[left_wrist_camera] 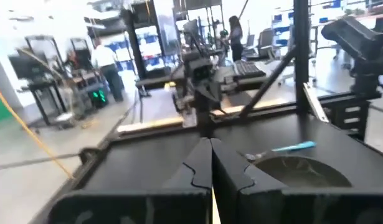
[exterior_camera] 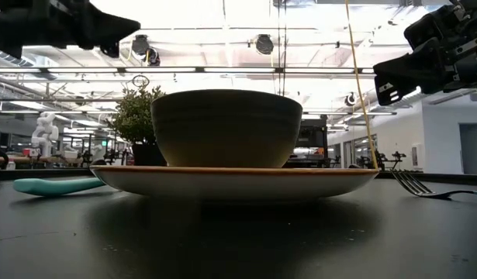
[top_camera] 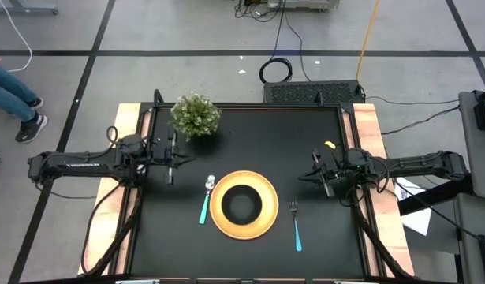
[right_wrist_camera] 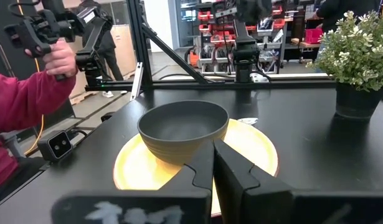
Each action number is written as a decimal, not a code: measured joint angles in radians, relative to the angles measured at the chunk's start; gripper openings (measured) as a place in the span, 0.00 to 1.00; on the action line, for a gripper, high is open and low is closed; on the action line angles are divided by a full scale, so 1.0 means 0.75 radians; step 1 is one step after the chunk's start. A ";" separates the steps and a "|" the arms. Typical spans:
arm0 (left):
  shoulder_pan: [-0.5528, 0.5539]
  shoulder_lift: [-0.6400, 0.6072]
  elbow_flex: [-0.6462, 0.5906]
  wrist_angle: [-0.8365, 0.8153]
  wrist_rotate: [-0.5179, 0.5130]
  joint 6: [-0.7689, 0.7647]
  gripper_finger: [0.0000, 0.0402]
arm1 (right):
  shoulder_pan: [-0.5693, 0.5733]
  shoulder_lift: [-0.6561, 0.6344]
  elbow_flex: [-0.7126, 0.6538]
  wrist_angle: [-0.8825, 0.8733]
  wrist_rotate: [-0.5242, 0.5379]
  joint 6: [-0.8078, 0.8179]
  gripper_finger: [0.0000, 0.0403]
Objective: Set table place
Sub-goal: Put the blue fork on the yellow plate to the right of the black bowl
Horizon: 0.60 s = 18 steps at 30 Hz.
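I see the bowl centred on the plate, spoon left, fork right; left gripper and right gripper hang mid-frame, pressed together, empty.

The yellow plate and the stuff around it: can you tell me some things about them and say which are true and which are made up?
1. The black bowl sits on the yellow plate. True.
2. The spoon and the fork lie on the same side of the plate. False: the spoon lies on one side and the fork on the other.
3. The potted plant stands on the plate. False: it stands apart on the table, near the far edge.
4. The left gripper holds the spoon. False: its fingers are shut and hold nothing.
5. The right gripper is shut, off to the fork's side of the plate. True.
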 joint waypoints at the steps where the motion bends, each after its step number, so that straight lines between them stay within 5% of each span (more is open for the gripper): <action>1: 0.000 -0.005 -0.015 0.000 0.000 -0.007 0.00 | 0.000 0.000 0.000 0.000 0.000 0.001 0.00; 11: 0.000 -0.005 -0.283 0.413 0.004 -0.106 0.00 | 0.000 0.000 0.000 0.000 0.000 0.000 0.00; 18: 0.000 -0.003 -0.332 0.388 -0.037 -0.157 0.00 | 0.000 0.000 0.000 0.001 0.000 -0.004 0.00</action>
